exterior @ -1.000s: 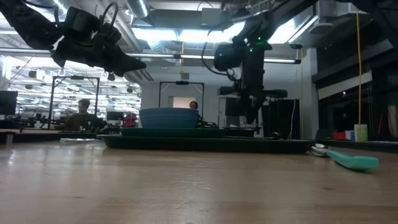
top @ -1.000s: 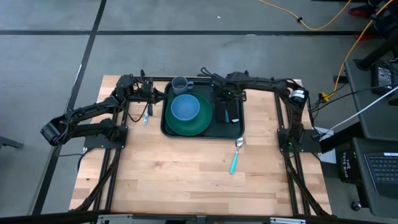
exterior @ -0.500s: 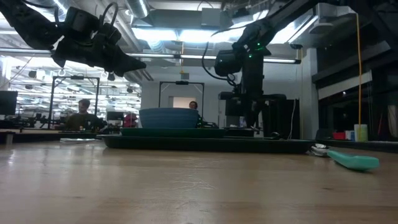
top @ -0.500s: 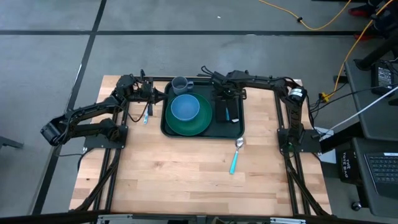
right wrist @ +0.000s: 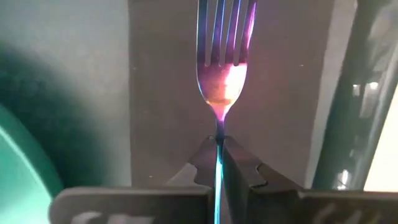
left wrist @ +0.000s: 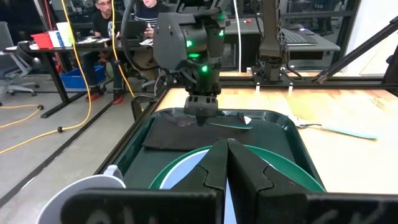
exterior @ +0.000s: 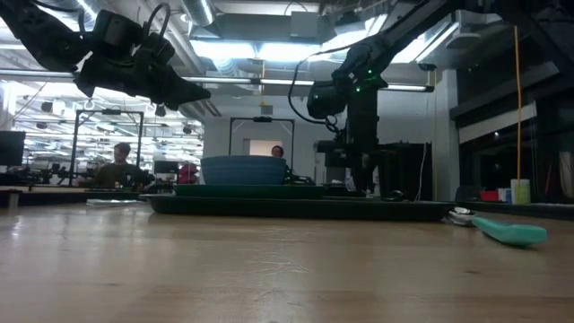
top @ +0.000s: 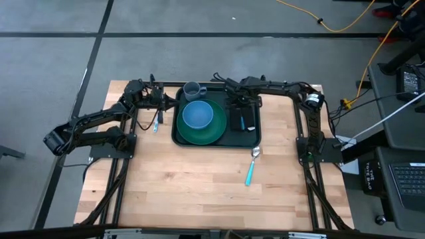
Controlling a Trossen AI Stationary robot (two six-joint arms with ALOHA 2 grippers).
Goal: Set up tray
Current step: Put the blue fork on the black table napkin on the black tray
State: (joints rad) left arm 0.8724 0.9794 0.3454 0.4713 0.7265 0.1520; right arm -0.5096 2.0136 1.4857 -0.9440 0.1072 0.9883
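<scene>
The dark green tray [top: 249,138] lies at the table's far middle. On it are a green plate [top: 216,131] with a blue bowl [top: 197,114], a grey cup [top: 192,89] and a black napkin [top: 236,123]. My right gripper [right wrist: 219,138] stands over the napkin's far part and is shut on a fork [right wrist: 225,68] whose blue handle [top: 244,122] points toward the near edge. My left gripper [top: 163,99] waits shut in the air, just left of the tray's far left corner. My right gripper pinches the fork between its two fingers at the thin neck [right wrist: 219,124] just below the tines. The fingers come from above, pointing down, and lie across the fork. The fork is level over the black napkin; I cannot tell whether it rests on it.
A teal-handled spoon [top: 252,166] lies on the bare wood just near the tray's near right corner. A blue-handled utensil [top: 157,123] lies on the table left of the tray, under my left arm. The table's near half is bare wood. People sit in the room beyond.
My right gripper has come down a little toward the napkin with the fork in its hold, and that arm's elbow has shifted slightly. The left arm has kept still.
</scene>
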